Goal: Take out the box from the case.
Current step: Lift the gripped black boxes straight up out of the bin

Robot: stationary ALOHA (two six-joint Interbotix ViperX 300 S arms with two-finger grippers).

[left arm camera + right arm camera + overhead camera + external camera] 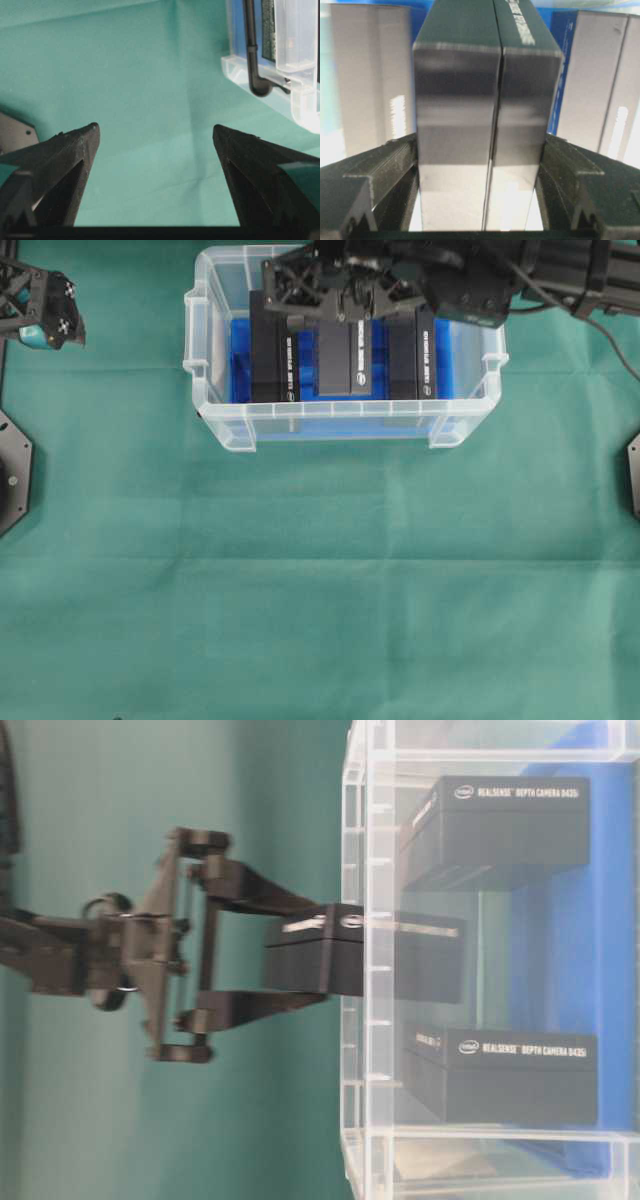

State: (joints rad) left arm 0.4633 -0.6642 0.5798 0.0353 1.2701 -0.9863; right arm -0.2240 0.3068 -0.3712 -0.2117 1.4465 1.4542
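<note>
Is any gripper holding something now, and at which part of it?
The right gripper holds the middle black box, its fingers on the two opposite sides at one end. The left gripper holds nothing.

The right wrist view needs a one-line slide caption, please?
Right gripper clamped on the middle black box, two more boxes flanking it.

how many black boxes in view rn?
3. Left box and right box sit in the case; middle box is clamped by the right gripper, partly lifted past the rim. None look hidden.
</note>
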